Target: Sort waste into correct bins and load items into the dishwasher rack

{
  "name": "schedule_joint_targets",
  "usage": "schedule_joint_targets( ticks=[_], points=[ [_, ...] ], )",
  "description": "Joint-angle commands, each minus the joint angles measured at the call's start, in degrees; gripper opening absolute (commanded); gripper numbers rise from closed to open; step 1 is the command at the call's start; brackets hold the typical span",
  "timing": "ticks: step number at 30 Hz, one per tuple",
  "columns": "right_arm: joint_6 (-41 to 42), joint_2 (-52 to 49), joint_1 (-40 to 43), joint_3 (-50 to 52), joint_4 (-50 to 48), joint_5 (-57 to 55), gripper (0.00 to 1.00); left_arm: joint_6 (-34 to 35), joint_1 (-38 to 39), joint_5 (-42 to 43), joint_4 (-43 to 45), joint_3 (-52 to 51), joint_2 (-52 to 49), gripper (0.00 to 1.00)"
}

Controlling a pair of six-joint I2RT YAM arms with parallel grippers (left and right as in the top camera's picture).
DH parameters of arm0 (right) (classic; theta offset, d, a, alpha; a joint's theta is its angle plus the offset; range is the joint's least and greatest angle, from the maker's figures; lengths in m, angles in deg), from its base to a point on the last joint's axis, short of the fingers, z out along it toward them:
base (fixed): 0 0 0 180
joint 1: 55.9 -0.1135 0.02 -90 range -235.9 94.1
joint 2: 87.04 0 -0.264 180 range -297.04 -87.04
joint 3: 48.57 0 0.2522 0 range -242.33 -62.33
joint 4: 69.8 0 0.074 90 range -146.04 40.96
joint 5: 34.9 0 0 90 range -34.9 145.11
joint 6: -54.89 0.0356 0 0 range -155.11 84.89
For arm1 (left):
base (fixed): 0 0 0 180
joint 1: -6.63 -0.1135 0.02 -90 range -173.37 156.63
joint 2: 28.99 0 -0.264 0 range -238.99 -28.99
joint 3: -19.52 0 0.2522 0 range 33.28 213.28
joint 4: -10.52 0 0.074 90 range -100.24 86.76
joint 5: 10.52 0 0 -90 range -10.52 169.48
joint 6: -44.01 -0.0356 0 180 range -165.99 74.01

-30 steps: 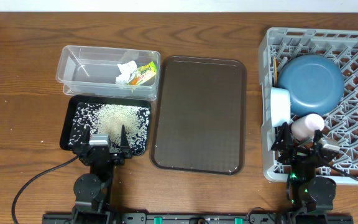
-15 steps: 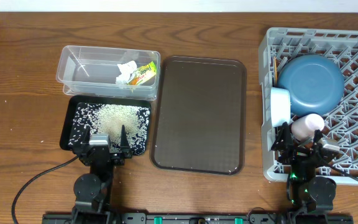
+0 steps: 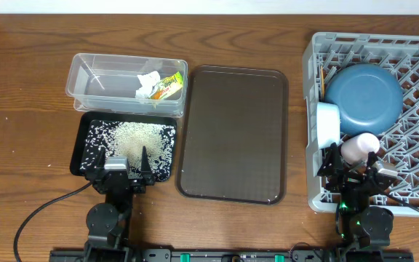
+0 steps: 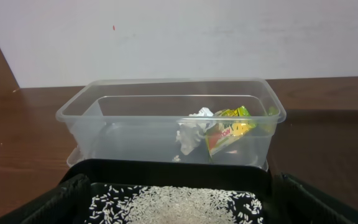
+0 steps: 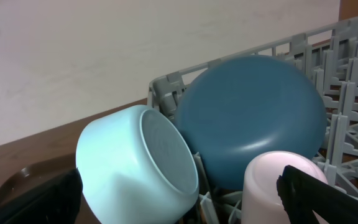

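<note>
Left gripper: released, jaws wide, at the near rim of the black bin. Nothing held.
Right gripper: also released, jaws wide at the rack's near-left corner. The cup sits between them, close to the right finger, not clamped.

Edges:
- The tub lies against the black bin's far edge.
- The tray is just beside both bins on the right.
- A strip of counter shows between tray and rack, with a wider stretch left of the bins.
- The rack runs off the right of the overhead frame.

Counts:
- 2 bins, 1 tray, 1 rack.
- In the tub: 1 tissue and 1 wrapper, touching.
- In the black bin: rice, one heap plus scatter.
- In the rack: 1 blue dish, 1 pale bowl on its side against it, 1 pink cup upside down, and chopsticks along the left wall. I can't count the chopsticks.
</note>
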Motion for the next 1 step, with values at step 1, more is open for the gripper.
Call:
schedule_joint_targets(
  ticks=[1],
  points=[
    [-1.1,0.4,-0.5,0.3,-0.1,-0.5,0.99,-0.2,-0.4,-0.5,-2.3,-1.1,0.1,0.94]
  ],
)
